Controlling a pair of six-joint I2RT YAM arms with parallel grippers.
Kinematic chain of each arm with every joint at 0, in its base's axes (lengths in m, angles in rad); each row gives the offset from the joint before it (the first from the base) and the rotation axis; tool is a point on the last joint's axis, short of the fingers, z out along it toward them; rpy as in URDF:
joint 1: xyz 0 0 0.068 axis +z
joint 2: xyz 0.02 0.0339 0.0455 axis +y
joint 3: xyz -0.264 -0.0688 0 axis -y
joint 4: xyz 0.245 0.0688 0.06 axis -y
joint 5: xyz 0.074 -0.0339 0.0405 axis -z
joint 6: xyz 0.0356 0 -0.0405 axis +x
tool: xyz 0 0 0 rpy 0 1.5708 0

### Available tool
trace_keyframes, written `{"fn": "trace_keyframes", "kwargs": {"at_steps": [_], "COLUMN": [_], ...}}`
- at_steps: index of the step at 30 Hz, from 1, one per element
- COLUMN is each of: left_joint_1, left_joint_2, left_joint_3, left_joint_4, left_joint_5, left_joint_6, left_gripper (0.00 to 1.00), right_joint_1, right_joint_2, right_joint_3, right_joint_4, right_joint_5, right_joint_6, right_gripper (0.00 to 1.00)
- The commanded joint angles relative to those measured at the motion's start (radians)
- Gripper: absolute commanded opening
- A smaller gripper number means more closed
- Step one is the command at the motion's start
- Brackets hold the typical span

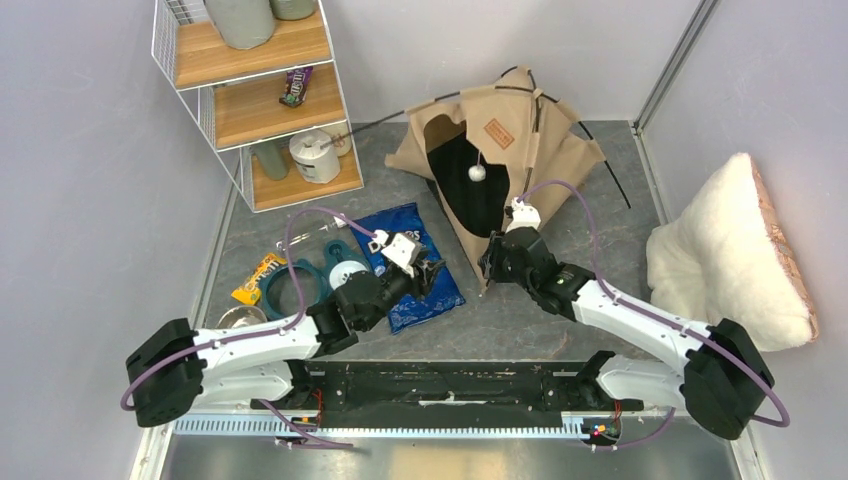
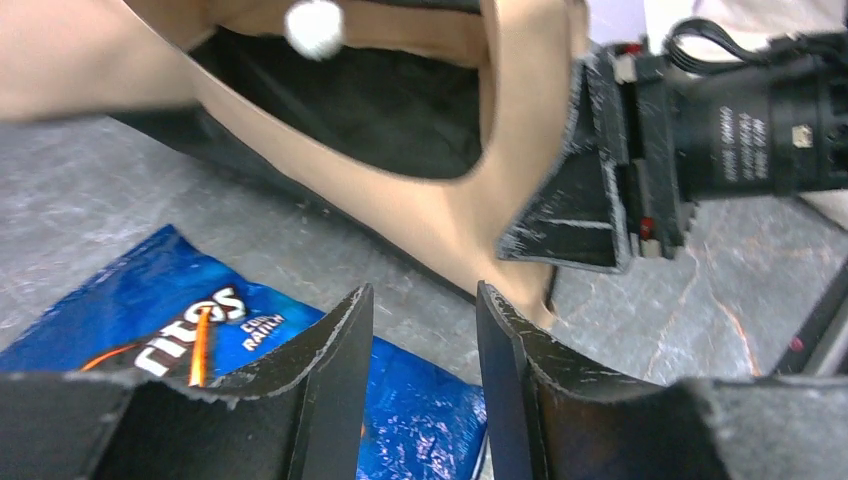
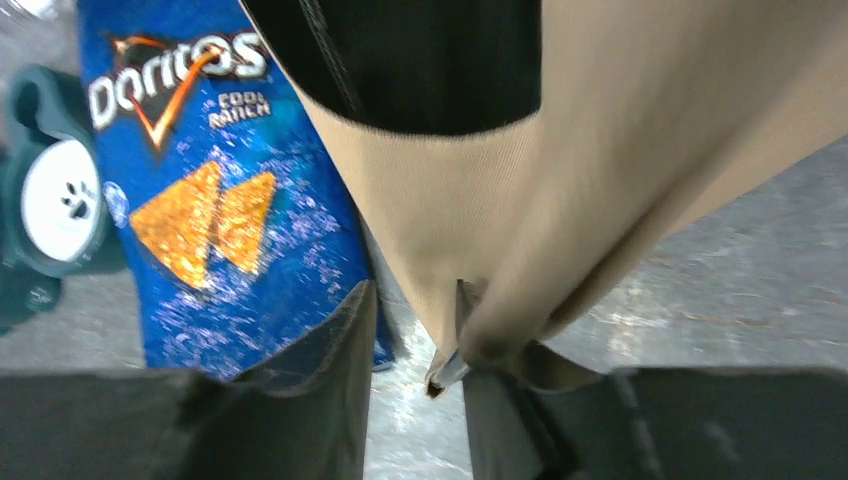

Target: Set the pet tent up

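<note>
A grey stone-patterned table (image 1: 560, 320) is seen, closed in by pale walls (image 1: 90, 150). The pet tent (image 1: 545, 150), tan with a black lining, is stood at the rear centre, its opening turned toward the arms; a white pom-pom (image 1: 477, 172) is hung in that opening and a brown patch label (image 1: 498, 133) is sewn above it. A fluffy white cushion (image 1: 715, 255) is propped at the right edge. A wire shelf (image 1: 250, 110) is placed at the rear left; grey canisters (image 1: 240, 20) are kept on its top board, a candy pack (image 1: 295, 85) on the middle one, a white jar (image 1: 313, 155) on the lowest. A blue Doritos bag (image 1: 400, 218) is laid flat between shelf and tent.

The left arm is stretched forward; the left gripper (image 2: 420, 295) is held over the bag, parted narrowly, nothing between its fingers. The right gripper (image 3: 415, 290) is set at the tent's near corner, likewise narrowly parted; the fabric is touched by one finger only.
</note>
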Motion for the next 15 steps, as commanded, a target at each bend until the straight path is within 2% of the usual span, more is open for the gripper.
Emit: {"fn": "trace_keyframes", "kwargs": {"at_steps": [1,2,7,11,15], "left_joint_1": [-0.002,-0.002,-0.002,-0.002,-0.002], "left_joint_2": [-0.081,-0.098,-0.173,-0.228,-0.282], "left_joint_3": [-0.009,-0.010,-0.012,-0.020,-0.029], "left_joint_4": [-0.028,-0.036,-0.082,-0.116,-0.142], "left_joint_5": [-0.163,-0.172,-0.232,-0.268,-0.295], "left_joint_6": [0.002,0.004,0.009,0.012,0.015], "left_gripper": [0.50,0.50,0.52,0.53,0.55], "right_joint_1": [-0.003,-0.003,-0.003,-0.003,-0.003], "right_joint_2": [-0.080,-0.097,-0.170,-0.208,-0.210], "right_joint_3": [0.117,0.139,0.222,0.273,0.321], "right_joint_4": [-0.147,-0.186,-0.330,-0.412,-0.502], "right_joint_5": [0.067,0.086,0.140,0.194,0.243], "right_joint_6": [-0.041,-0.046,-0.085,-0.104,-0.094], "right_gripper": [0.49,0.56,0.75,0.83,0.86]}}
